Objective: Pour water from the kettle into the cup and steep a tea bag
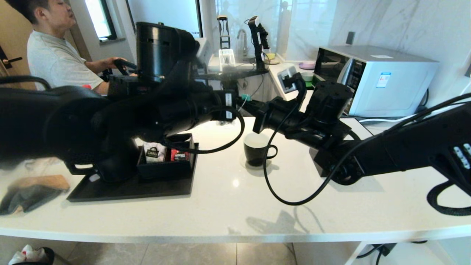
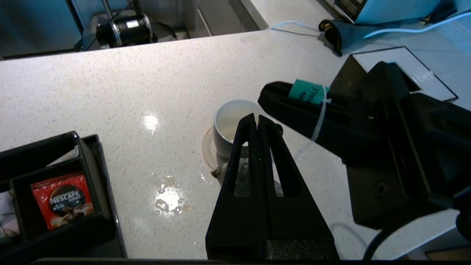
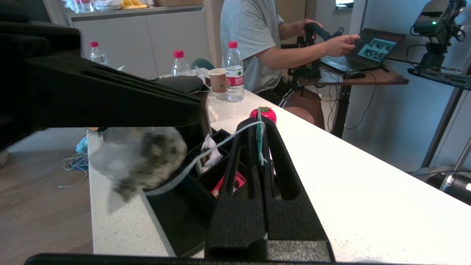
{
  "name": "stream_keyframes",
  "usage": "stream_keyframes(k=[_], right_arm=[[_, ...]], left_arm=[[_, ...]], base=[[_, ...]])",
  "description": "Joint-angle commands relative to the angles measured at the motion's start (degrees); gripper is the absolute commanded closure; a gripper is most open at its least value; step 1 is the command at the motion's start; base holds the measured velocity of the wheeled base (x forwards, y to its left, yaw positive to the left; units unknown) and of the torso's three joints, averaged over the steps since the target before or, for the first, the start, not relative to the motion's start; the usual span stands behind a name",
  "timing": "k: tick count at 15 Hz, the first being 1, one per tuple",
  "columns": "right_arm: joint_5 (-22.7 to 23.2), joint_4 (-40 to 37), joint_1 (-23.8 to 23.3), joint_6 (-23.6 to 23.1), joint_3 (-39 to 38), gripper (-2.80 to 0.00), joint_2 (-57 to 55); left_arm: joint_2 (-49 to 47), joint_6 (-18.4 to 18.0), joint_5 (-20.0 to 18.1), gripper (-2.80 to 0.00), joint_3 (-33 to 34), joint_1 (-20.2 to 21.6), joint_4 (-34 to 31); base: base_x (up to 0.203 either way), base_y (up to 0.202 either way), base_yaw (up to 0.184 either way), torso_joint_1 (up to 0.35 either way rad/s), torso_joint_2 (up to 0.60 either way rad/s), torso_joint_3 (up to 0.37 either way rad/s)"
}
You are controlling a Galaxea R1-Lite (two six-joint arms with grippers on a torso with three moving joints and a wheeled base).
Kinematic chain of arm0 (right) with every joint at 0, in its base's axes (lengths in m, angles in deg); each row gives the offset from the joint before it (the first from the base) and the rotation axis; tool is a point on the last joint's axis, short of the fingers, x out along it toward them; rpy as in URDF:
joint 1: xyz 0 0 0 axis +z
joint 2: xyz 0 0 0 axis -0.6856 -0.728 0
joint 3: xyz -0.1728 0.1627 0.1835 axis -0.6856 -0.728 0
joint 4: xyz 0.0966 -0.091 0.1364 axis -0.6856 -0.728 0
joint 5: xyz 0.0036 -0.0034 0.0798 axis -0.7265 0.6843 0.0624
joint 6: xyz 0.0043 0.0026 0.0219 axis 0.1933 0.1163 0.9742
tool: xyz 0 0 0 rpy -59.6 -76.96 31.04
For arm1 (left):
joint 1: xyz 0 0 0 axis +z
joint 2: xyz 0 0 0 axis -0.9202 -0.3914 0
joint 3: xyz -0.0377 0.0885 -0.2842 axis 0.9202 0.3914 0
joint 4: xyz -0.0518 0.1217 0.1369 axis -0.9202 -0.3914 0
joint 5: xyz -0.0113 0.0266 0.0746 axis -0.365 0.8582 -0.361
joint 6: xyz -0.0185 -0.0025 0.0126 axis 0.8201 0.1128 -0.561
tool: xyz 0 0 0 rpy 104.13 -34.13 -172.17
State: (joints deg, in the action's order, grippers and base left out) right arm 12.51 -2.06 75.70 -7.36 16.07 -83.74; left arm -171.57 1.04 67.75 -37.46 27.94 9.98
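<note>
The cup [image 1: 256,149], a black mug with a white inside, stands on a round coaster mid-counter; its rim [image 2: 230,123] shows just below my left gripper [image 2: 256,117], which is shut with nothing seen in its seam. My right gripper [image 3: 257,123] is shut on the teal tag [image 2: 307,92] of the tea bag's string, level with the left one above the cup. The tea bag [image 3: 140,158], a pale speckled pouch, hangs on that string right under the left fingers. The kettle [image 1: 119,165] stands on the black tray [image 1: 128,189], largely hidden by my left arm.
A black organizer on the tray holds a white CHALI sachet [image 1: 153,152] and a red Nescafe sachet [image 2: 62,200]. Water drops [image 2: 167,202] lie on the counter beside the cup. A microwave [image 1: 375,79] stands at the back right, a folded cloth [image 1: 29,191] at the left edge.
</note>
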Motion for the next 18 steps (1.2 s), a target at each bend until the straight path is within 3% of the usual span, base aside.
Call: stream_keyframes(k=[1,14,18], right_arm=[[0.2,0.4,0.0,0.1,-0.1,0.00,0.2],[0.2,0.4,-0.2,0.1,-0.6,0.00,0.6],[-0.1,0.4,-0.4,0.0,-0.7,0.00,0.6]], left_arm=[[-1.6,0.1,0.1,0.00,0.0,0.0,0.3],[-3.7,0.6,1.7,0.00,-0.2,0.0,0.5],[-5.7,0.4,1.7,0.00,-0.1,0.0,6.6]], base=[[0.000,0.000,0.000,0.000,0.00,0.000],[0.000,0.000,0.000,0.000,0.00,0.000],[0.000,0.000,0.000,0.000,0.00,0.000]])
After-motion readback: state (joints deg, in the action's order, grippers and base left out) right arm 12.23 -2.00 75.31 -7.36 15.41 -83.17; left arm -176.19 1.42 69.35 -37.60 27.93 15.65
